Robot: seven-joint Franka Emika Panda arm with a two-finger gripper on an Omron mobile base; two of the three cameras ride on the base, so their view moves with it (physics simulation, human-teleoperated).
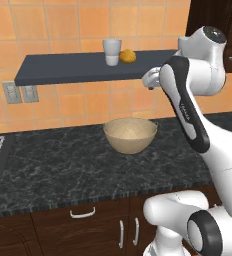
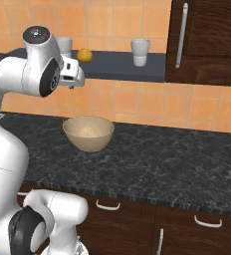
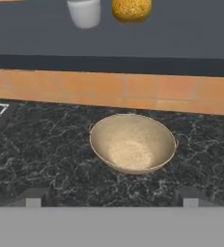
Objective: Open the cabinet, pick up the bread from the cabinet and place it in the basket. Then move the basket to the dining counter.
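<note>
Sitting beside a white cup (image 1: pixel 112 51): bread (image 1: pixel 128 56).

Bread (image 1: pixel 128 56): small roundish golden-yellow lump, rough surface. Sits on dark grey shelf (image 1: pixel 63 67), just beside white cup (image 1: pixel 112 51), not touching basket. Also seen at (image 2: pixel 84 55) and (image 3: pixel 131 9).

Basket (image 1: pixel 130 135): wide round tan-beige bowl, speckled inside, thin rim. Upright, holds nothing, on black-speckled worktop (image 1: pixel 63 165) below shelf, near wall. Also at (image 2: pixel 88 133), (image 3: pixel 133 143).
</note>
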